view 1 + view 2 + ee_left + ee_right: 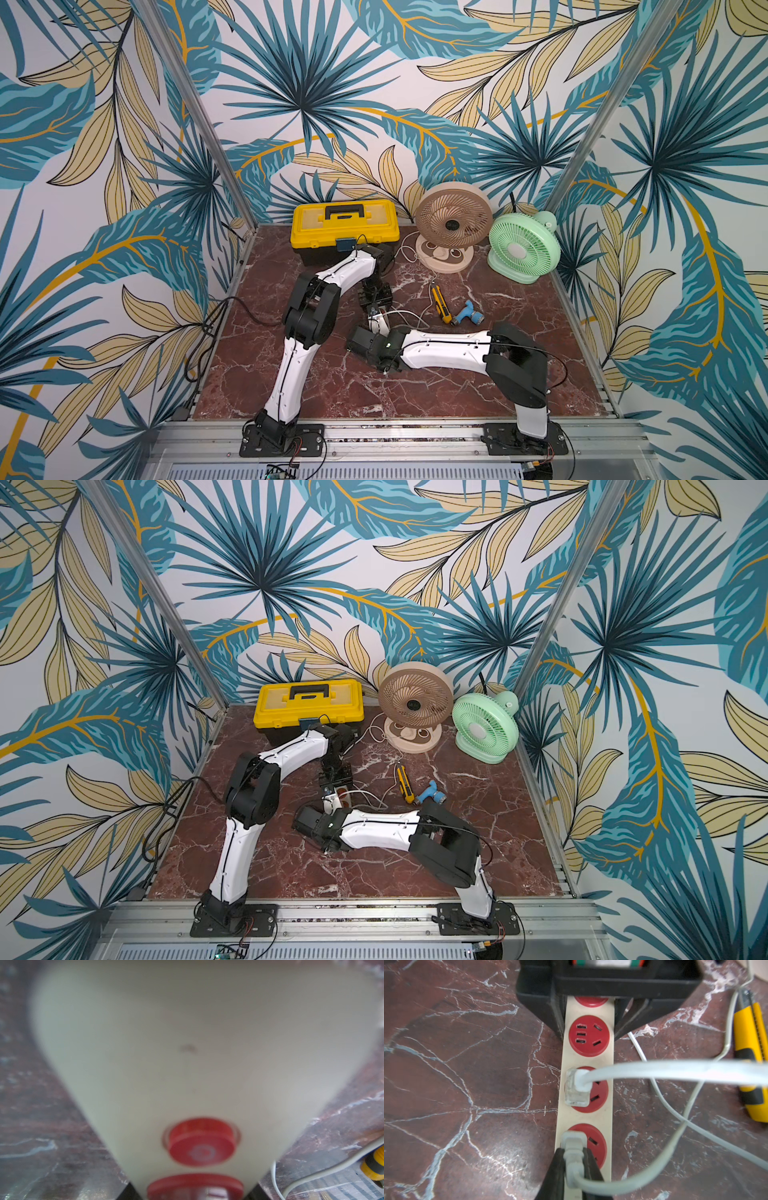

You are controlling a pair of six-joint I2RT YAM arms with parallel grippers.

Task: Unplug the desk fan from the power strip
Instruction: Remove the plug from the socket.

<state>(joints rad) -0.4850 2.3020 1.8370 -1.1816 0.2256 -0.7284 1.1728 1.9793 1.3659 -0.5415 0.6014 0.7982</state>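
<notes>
The beige desk fan [453, 220] [415, 704] stands at the back of the table, and a white cord [409, 249] loops from its bear-face base. The cream power strip [588, 1059] [379, 320] [338, 796] with red sockets lies mid-table. My left gripper [191, 1194] [374, 305] is shut across the strip's far end, one finger [556, 1018] on each side. My right gripper [574, 1159] is shut on a grey-white plug [574, 1145] seated in the nearest socket. That plug's cord runs past the knife toward the back. A clear plug [576, 1086] sits in the adjoining socket.
A yellow toolbox [345, 226] stands at the back left and a mint-green fan [523, 247] at the back right. A yellow utility knife [440, 303] [751, 1064] and a small blue tool [469, 313] lie right of the strip, with loose white cords between them.
</notes>
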